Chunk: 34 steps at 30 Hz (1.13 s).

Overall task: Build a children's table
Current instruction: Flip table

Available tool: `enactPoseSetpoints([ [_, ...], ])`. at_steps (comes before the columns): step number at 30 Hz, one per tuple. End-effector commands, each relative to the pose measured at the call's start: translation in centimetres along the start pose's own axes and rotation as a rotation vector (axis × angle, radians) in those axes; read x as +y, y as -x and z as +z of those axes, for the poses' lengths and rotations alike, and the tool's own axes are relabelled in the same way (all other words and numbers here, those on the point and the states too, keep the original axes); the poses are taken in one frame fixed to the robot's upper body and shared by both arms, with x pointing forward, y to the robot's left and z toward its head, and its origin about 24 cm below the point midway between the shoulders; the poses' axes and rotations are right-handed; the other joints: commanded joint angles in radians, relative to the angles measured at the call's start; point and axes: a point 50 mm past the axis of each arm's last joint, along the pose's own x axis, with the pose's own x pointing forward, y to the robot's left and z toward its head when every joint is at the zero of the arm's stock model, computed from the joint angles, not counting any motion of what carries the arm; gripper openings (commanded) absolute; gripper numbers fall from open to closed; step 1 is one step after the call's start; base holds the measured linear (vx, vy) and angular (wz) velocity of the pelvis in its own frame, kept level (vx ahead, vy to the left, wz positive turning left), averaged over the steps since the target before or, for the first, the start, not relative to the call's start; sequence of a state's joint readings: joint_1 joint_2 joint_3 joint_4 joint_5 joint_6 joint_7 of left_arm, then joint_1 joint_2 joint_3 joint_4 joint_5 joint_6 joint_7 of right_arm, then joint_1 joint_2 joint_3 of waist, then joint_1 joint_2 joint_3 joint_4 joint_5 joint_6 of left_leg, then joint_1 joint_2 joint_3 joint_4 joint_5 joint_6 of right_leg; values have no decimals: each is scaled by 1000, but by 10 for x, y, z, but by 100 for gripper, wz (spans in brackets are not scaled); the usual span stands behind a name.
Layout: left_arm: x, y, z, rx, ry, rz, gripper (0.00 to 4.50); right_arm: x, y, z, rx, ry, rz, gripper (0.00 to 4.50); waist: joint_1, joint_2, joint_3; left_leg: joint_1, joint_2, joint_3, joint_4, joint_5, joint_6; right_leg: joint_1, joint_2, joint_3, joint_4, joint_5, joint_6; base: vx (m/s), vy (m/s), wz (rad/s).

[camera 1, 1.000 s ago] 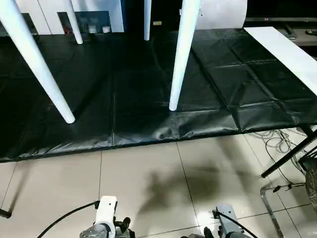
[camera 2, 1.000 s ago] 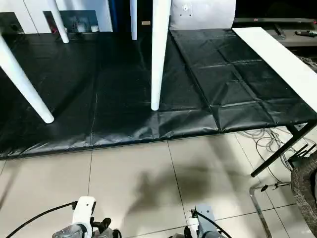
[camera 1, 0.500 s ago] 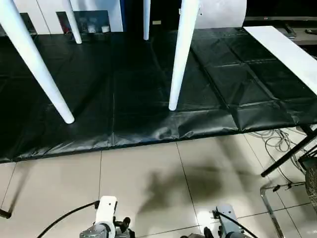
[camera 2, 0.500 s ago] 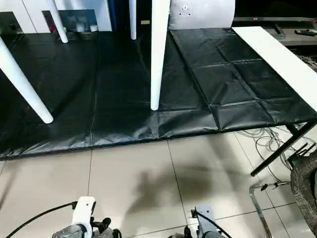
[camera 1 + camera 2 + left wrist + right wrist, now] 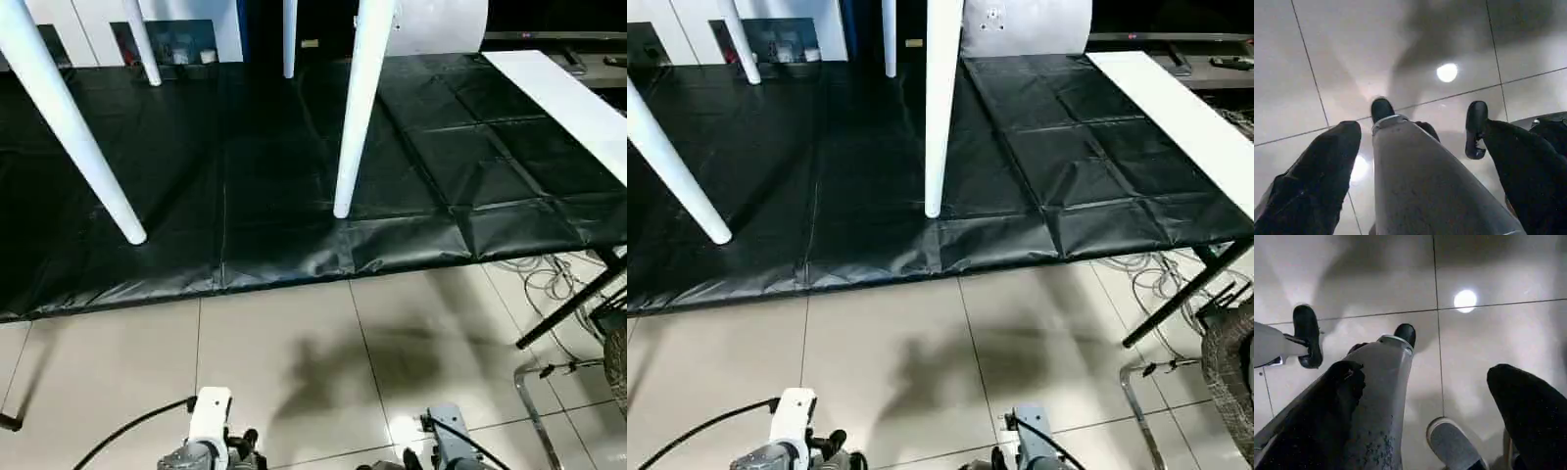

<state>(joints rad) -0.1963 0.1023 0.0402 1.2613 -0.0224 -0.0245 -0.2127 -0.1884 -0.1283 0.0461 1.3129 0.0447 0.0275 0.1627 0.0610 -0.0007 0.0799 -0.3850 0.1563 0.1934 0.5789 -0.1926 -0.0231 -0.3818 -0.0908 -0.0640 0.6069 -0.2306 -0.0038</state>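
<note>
Four white tapered legs of the children's table stand upright on a black mat: the near left leg (image 5: 73, 127), the near right leg (image 5: 358, 108), and two far legs (image 5: 147, 44) (image 5: 290, 39). The tabletop lies above the picture's edge, out of view. My two arms hang low over the tiled floor, well short of the mat; their wrists (image 5: 211, 431) (image 5: 446, 441) peek in at the bottom. My left gripper (image 5: 1420, 129) is open with nothing in it, and behind it are my own grey leg and black foot. My right gripper (image 5: 1425, 372) is open and holds nothing too.
The black mat (image 5: 274, 196) ends at a front edge above the beige tiles (image 5: 294, 352). A long white board on black metal legs (image 5: 568, 98) runs along the right, with loose cables (image 5: 549, 284) and a chrome frame (image 5: 539, 401) beneath. A white cabinet (image 5: 176, 29) stands at the back.
</note>
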Motion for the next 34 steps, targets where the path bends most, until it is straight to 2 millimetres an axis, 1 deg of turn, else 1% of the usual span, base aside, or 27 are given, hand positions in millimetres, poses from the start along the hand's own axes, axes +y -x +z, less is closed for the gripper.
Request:
enactPoseSetpoints([
  [1,-1,1,-9,34,-6,0,443,-1,0,-1,0,-2,0,450,4,-1,-31,16,100,-42,-91,-301,50,21,-97,64,-90,-161,-238,0,0,0],
  [10,-1,1,-9,34,-6,0,443,-1,0,-1,0,-2,0,450,4,-2,-31,16,101,-43,-92,-303,48,21,-97,64,-92,-171,-236,0,0,0],
  [13,-1,1,-9,34,-6,0,443,-1,0,-1,0,-2,0,450,3,-2,-31,15,101,-42,-92,-297,50,22,-97,63,-91,-161,-237,0,0,0],
  [17,-1,1,-9,34,-6,0,443,-1,0,-1,0,-2,0,450,4,-2,-34,15,101,-40,-90,-263,63,24,-95,62,-86,-101,-247,0,0,0],
  [20,-1,1,-9,34,-6,0,443,-1,0,-1,0,-2,0,450,4,-2,-34,15,101,-39,-89,-251,75,25,-95,60,-84,-77,-255,0,0,0],
  [21,-1,1,-9,34,-6,0,443,-1,0,-1,0,-2,0,450,4,-2,-34,15,101,-38,-89,-254,77,25,-96,60,-85,-81,-256,0,0,0],
  [24,-1,1,-9,34,-6,0,443,-1,0,-1,0,-2,0,450,4,-1,-34,16,101,-39,-90,-261,74,25,-96,61,-86,-97,-255,0,0,0],
  [27,-1,1,-9,34,-6,0,443,-1,0,-1,0,-2,0,450,4,-1,-32,16,102,-40,-91,-279,62,24,-97,62,-90,-132,-248,0,0,0],
  [34,-1,1,-9,34,-6,0,443,-1,0,-1,0,-2,0,450,4,-1,-33,16,102,-39,-92,-270,62,24,-96,62,-87,-104,-252,0,0,0],
])
